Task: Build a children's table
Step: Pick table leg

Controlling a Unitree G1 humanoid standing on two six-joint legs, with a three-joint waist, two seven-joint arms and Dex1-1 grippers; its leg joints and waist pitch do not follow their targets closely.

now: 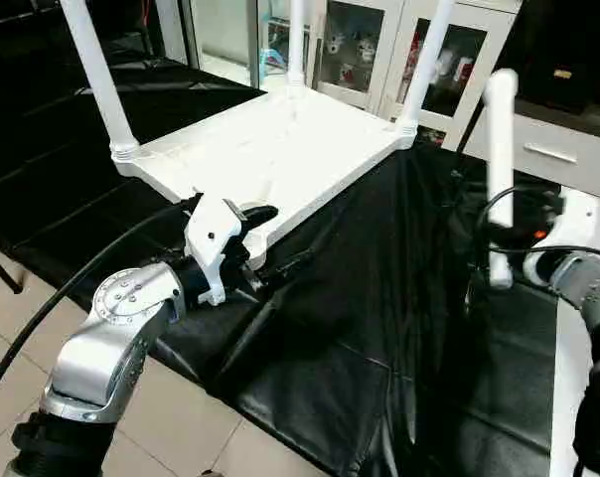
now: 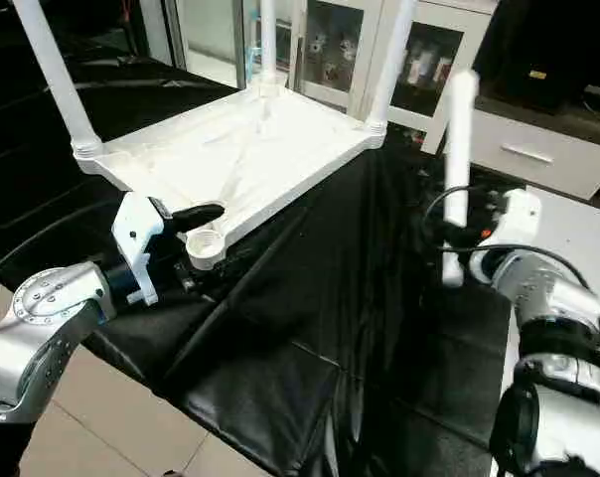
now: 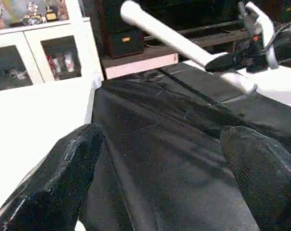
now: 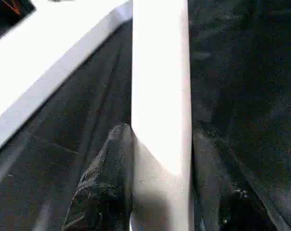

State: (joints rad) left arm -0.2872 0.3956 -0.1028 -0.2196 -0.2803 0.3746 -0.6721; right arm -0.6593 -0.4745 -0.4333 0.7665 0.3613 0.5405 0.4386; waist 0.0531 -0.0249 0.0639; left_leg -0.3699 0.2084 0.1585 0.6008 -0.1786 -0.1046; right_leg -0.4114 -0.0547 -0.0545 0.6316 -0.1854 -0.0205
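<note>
Head views: the tabletop lies upside down on the black-draped counter, three legs fitted, near socket empty. Left gripper waits beside it.

Left wrist: jaws apart, empty.

Right wrist: jaws clamped low on the fourth leg, upright; light, stiff, probably slippery

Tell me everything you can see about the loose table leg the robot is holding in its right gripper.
The fourth leg is a long, round, smooth white post that looks like plastic. It stands almost upright in the air, clamped near its lower end between the two black fingers of the right gripper, one on each side. It hangs above the black cloth, well to the right of the upturned table top, touching nothing else. The near corner socket is empty; the other three corners already carry legs.
</note>
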